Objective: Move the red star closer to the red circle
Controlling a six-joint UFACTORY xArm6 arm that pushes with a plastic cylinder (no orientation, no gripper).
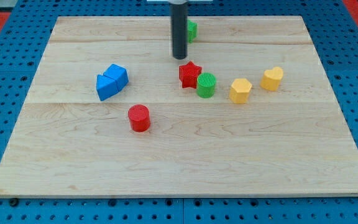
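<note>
The red star [189, 74] lies a little right of the board's middle, touching a green circle [206, 85] on its right. The red circle [139, 118] stands lower and to the left of the star, well apart from it. My tip [179, 58] is just above the star and slightly to its left, with a small gap between them. The rod comes down from the view's top.
Two blue blocks [111, 81] sit together at the left. A yellow hexagon [240, 91] and a yellow heart-like block [272, 78] lie to the right. A green block [192, 30] is partly hidden behind the rod. The wooden board [179, 168] lies on a blue pegboard.
</note>
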